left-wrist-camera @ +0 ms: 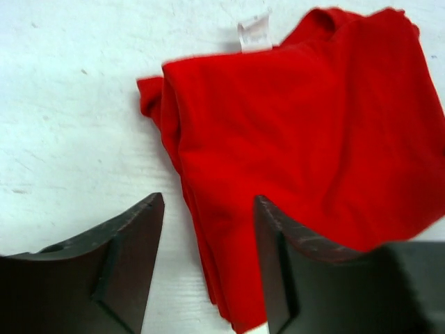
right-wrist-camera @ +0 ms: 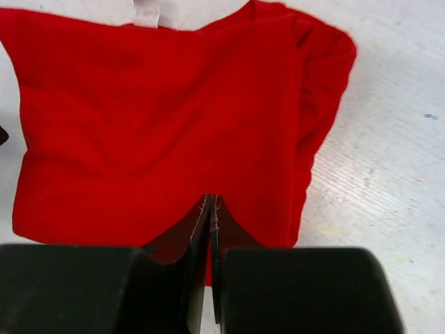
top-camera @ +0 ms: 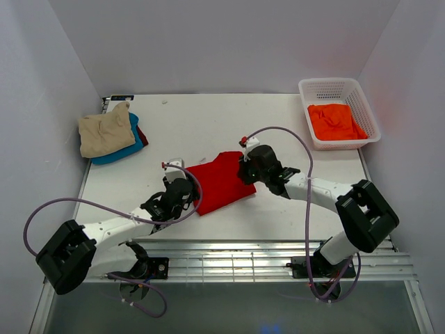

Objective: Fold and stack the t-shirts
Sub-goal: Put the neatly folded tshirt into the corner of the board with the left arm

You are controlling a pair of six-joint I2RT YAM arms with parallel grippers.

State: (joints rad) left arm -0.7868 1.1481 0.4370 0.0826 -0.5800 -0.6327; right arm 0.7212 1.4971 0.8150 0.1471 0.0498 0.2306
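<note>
At far right, basket [top-camera: 332, 90] with orange t-shirt [top-camera: 335, 121]

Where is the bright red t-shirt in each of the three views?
Top external: bright red t-shirt at picture centre.
Left wrist: upper right, filling most of the frame.
Right wrist: upper two thirds.
Shared landmark: white label on its top edge, both wrist views; untellable from above.

The left arm [top-camera: 104, 226] and right arm [top-camera: 323, 191] are white tubes joined by chunky black housings, and a thin purple-grey cable [top-camera: 278, 128] loops along each. The left gripper [left-wrist-camera: 207, 202] and right gripper [right-wrist-camera: 210, 198] have matte black, wedge-shaped fingers [left-wrist-camera: 132, 257] with scuffed edges.
</note>
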